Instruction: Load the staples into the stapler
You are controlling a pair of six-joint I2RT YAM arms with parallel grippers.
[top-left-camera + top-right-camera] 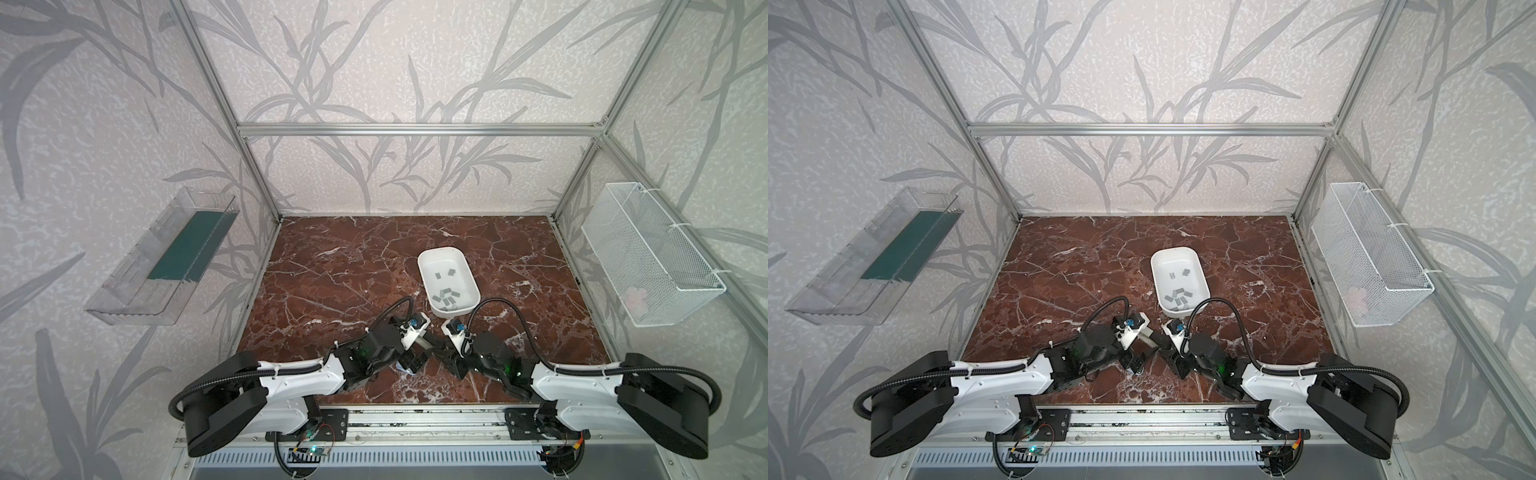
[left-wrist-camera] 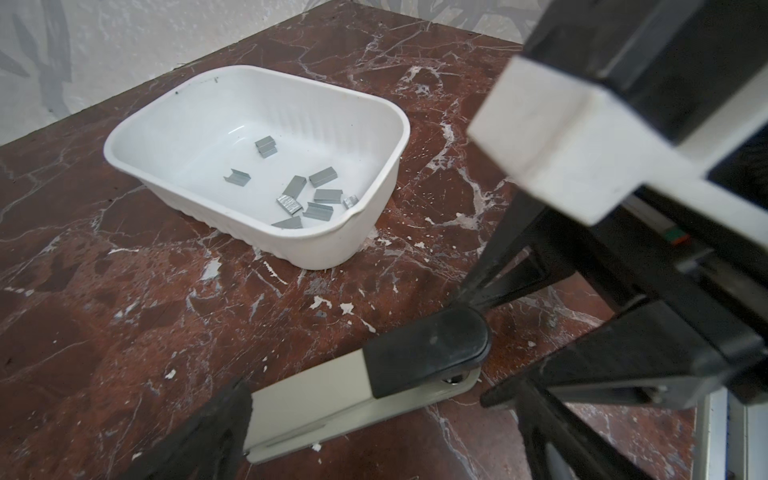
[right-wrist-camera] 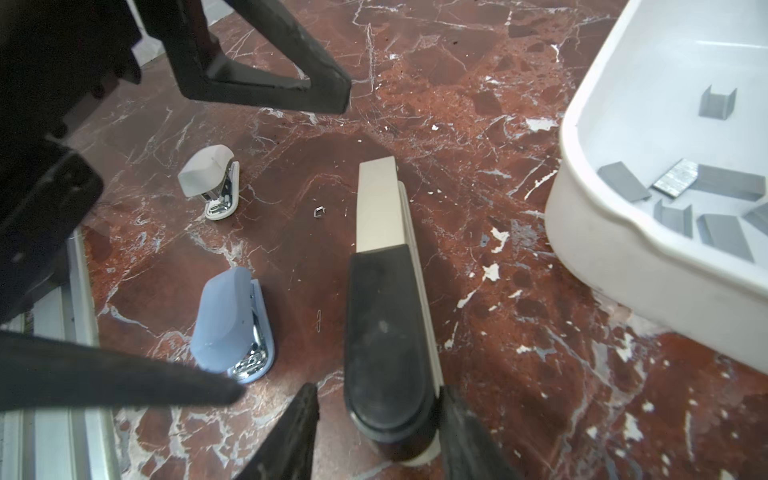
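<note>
A long silver stapler [image 3: 380, 208] with a black cap [image 2: 428, 353] lies flat on the marble table, near the front middle. My right gripper [image 3: 380, 436] is open and straddles the black end, with a gap on one side. The left gripper [image 2: 363, 399] stands wide open along the stapler's length, touching nothing. In both top views the two grippers meet over the stapler [image 1: 424, 341] [image 1: 1148, 337], which is mostly hidden by them. The staples [image 2: 307, 195] [image 3: 685, 191], several short grey strips, lie in a white tray [image 1: 428, 270] [image 1: 1160, 266] just behind the grippers.
A small white stapler [image 3: 212, 183] and a small blue stapler [image 3: 232, 320] lie beside the long one. A loose staple [image 3: 319, 212] sits on the marble between them. A clear shelf [image 1: 158, 257] hangs on the left wall, a wire basket [image 1: 652, 253] on the right.
</note>
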